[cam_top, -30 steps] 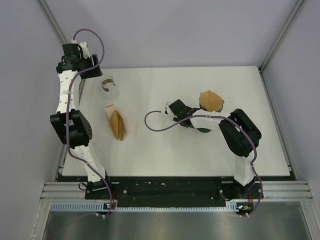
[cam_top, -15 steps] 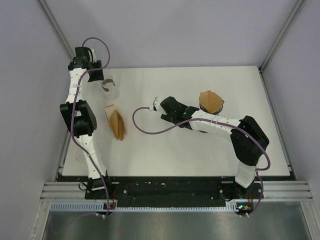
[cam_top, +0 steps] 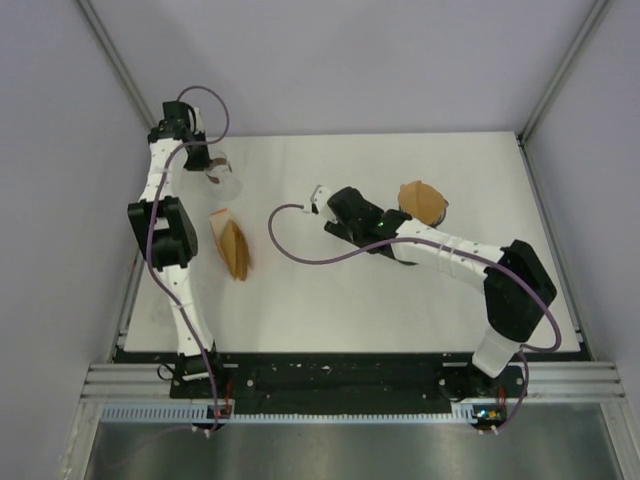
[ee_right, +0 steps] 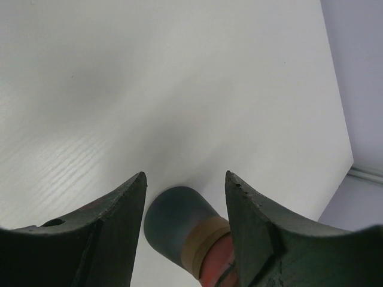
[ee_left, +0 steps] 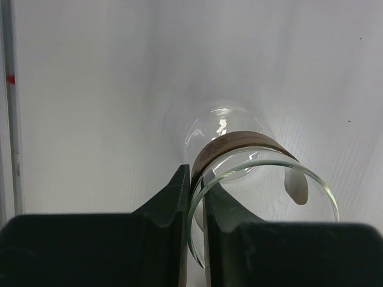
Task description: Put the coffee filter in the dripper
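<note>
Counter (cam_top: 350,300) space is shared by two arms with plainly divided work. The glass dripper (ee_left: 239,149), toward the far left corner, is pinched by its rim in the left claw (ee_left: 196,182), one finger inside the glass and one outside, nearly closed upon the wall. It is judged to be gripped this way, mouth upward, so that it may be moved toward the middle of the counter. The right claw (ee_right: 185,176) is partly open with nothing in it and is carried out over mid-counter, turned toward the left, presumably so that a filter can be fetched. The brown filter stack (cam_top: 236,250) is found just nearer than the dripper and apart from it, its long axis laid from far to near and leaning slightly rightward at the near end; whether it stands on edge cannot be settled from above. A single filter (cam_top: 422,200) is seen well to the right, set atop a dark vessel.
</note>
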`<action>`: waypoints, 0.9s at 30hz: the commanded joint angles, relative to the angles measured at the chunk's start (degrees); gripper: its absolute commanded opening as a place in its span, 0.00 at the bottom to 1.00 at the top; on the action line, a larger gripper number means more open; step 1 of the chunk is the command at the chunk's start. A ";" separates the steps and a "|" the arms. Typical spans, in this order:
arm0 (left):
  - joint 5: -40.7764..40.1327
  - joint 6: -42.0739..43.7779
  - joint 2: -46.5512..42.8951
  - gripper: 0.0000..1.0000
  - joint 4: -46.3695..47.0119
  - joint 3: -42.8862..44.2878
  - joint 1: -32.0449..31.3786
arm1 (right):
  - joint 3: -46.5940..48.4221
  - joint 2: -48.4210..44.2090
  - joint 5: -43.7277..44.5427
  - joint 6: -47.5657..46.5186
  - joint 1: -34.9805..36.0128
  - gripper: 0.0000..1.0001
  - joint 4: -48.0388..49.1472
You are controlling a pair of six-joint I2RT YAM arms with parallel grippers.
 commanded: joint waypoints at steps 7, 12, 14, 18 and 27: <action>9.20 -5.85 -17.50 0.00 3.71 -5.45 -2.95 | 2.47 -10.10 -3.42 5.74 0.97 0.56 0.46; 12.64 -4.18 -26.47 0.00 3.28 -12.30 -8.57 | 5.01 -12.91 -5.27 9.07 0.80 0.57 0.55; 12.90 -3.04 -30.07 0.00 2.75 -16.08 -11.90 | 5.63 -14.49 -5.80 10.57 0.36 0.57 0.64; 13.34 -0.40 -34.82 0.00 1.43 -24.77 -17.44 | 4.85 -18.44 -7.29 13.03 -1.31 0.59 1.08; 8.60 5.84 -39.49 0.00 1.69 -41.65 -30.63 | -0.86 -27.67 -7.03 14.88 -3.86 0.61 3.89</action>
